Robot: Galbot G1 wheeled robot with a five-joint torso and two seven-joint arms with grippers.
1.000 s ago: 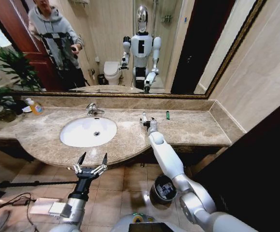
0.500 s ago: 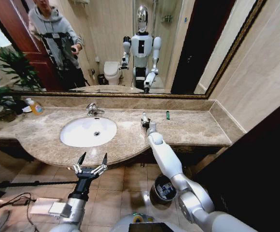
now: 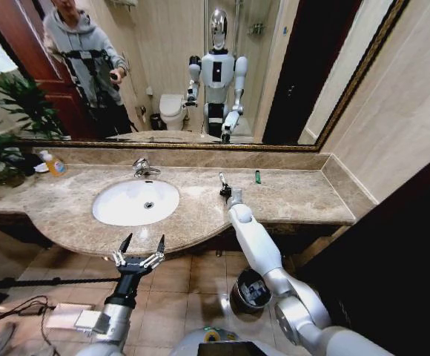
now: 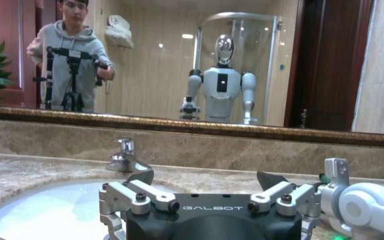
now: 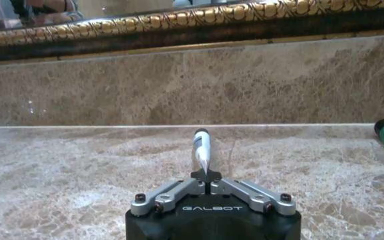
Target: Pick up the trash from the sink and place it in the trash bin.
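- The white tube [image 5: 201, 148] was pinched at its tail end between the closed fingers of my right gripper [image 3: 226, 193], standing up from them over the countertop [image 3: 296, 194], to the right of the sink [image 3: 136, 202].
- 1 tiny green bottle [image 3: 258, 176] lay on the counter near the back wall, well apart from the basin.
- I saw no trash in the basin itself.
- The trash bin [image 3: 250, 290] sat on the floor below the counter, beside my right arm; I judged the carry and drop were not yet done.
- My left gripper [image 3: 139, 251] hovered with fingers spread and empty in front of the counter edge.
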